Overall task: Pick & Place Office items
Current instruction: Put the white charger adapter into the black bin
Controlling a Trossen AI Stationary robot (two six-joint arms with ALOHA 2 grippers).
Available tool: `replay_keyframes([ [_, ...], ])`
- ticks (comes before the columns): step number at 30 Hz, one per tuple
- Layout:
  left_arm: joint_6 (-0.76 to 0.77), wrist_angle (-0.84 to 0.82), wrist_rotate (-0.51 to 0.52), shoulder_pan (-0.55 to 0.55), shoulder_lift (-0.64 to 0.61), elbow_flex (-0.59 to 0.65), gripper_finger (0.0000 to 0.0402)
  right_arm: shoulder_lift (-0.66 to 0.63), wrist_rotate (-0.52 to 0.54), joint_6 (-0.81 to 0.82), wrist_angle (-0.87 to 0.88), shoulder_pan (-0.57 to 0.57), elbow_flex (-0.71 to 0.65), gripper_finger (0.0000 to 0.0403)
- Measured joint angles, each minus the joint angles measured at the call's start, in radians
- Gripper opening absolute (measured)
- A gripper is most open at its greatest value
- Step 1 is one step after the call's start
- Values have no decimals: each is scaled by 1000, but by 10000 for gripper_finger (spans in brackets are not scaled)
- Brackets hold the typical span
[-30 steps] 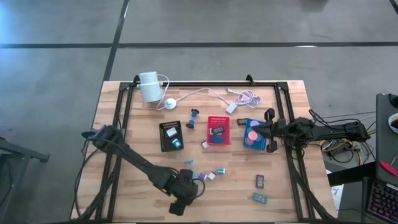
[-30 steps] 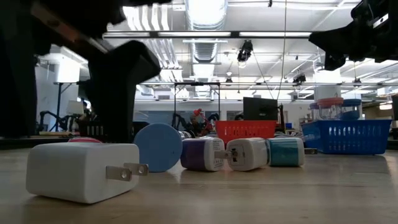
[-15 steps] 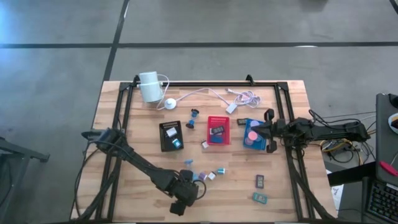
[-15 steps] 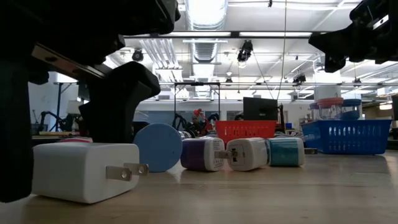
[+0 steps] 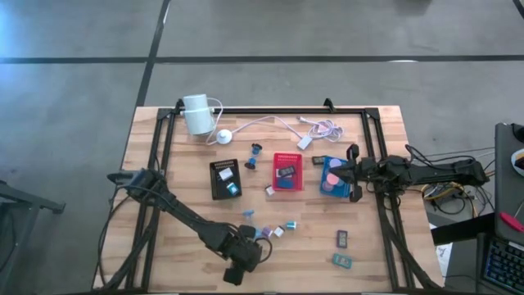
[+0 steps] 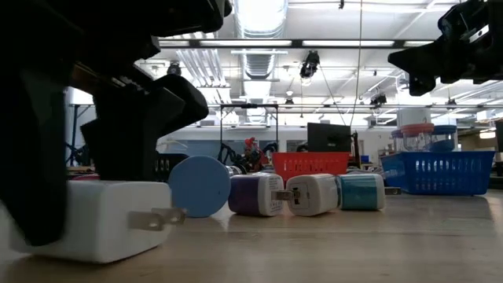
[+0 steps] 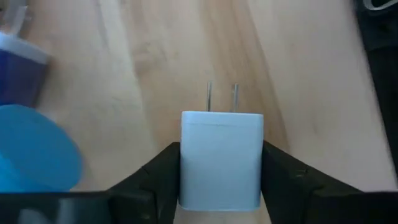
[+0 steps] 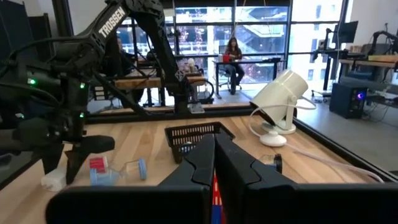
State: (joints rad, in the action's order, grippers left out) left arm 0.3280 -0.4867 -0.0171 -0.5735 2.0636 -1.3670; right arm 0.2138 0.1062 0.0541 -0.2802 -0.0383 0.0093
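A white block with two metal prongs (image 7: 221,158) lies on the wooden table near its front edge, left of centre. My left gripper (image 7: 221,186) has come down over it and is shut on it; from above, the gripper (image 5: 246,250) hides the block. A blue disc (image 6: 199,186) and purple (image 6: 255,194), white (image 6: 313,194) and teal (image 6: 361,191) blocks lie just beyond. My right gripper (image 5: 350,172) hangs level and shut above the blue tray (image 5: 332,174). My left gripper pinches the white block by two opposite sides (image 7: 184,163) between its two fingers (image 7: 155,180). The fingers come steeply from above and stand on either side of the block's body, and the prongs (image 7: 222,96) point away from the wrist. The block's underside rests on the table (image 6: 94,253).
A black tray (image 5: 224,179) and a red tray (image 5: 287,170) stand mid-table beside the blue one. A white cylinder device (image 5: 196,115) and its cable (image 5: 278,123) lie at the far edge. Two dark clips (image 5: 342,238) (image 5: 342,260) lie at the near right.
My left gripper has sunk a little over the white block. Its fingers, which stood wide on either side, have closed in onto the block's sides. The block stays on the table.
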Motion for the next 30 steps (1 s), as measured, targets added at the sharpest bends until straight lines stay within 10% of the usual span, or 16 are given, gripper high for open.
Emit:
replay_keyframes([
  [16,-101,-30,-36,4,-117,0,175,0,0,-1,-1,-1,0,8],
  [30,-231,50,221,80,-794,290,175,0,0,12,0,-1,0,8],
])
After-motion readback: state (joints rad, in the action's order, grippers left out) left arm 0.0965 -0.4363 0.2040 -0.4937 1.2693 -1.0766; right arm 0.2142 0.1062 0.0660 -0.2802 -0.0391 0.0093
